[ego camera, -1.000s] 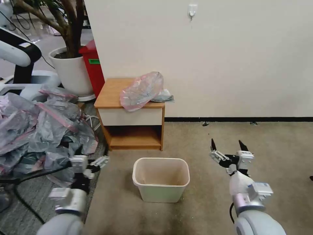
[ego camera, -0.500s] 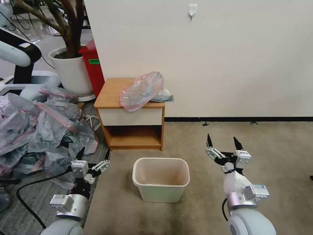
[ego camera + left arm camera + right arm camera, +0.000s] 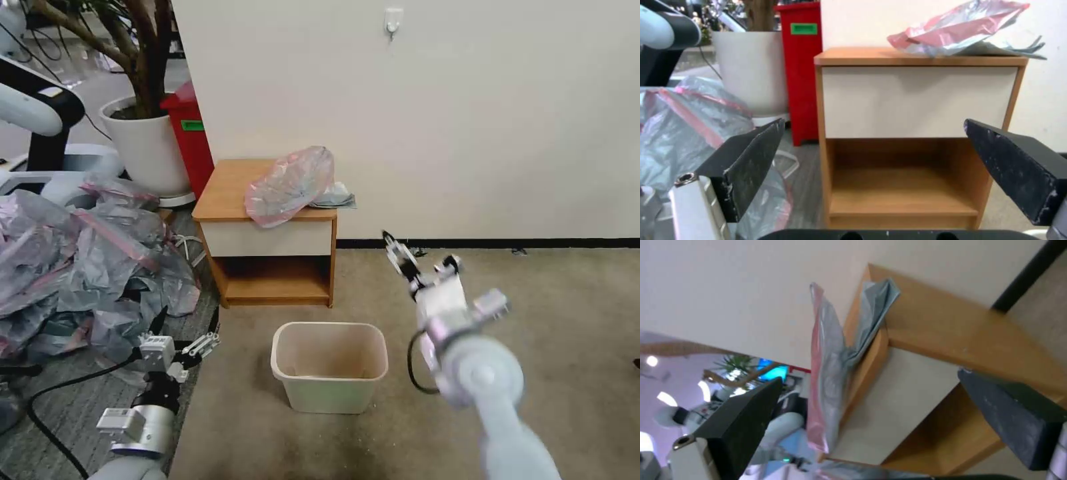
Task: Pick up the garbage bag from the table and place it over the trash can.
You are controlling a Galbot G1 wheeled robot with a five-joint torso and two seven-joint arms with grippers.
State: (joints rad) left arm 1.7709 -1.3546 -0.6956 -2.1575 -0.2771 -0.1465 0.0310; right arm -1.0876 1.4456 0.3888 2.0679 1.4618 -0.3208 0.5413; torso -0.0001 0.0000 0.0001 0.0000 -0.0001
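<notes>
Moved: right pincer (image 3: 421, 255) has swung up toward the tabletop (image 3: 223, 190), jaws spread, empty.
Left pincer (image 3: 181, 331): spread, low beside the trash can (image 3: 329, 365).
Garbage bag (image 3: 288, 179): on the tabletop, overhanging its front edge.
Risk: thin film may slip or drag the flat bags (image 3: 335, 197) beneath.
Clutter: bag heap (image 3: 87, 260) left of the tabletop.
</notes>
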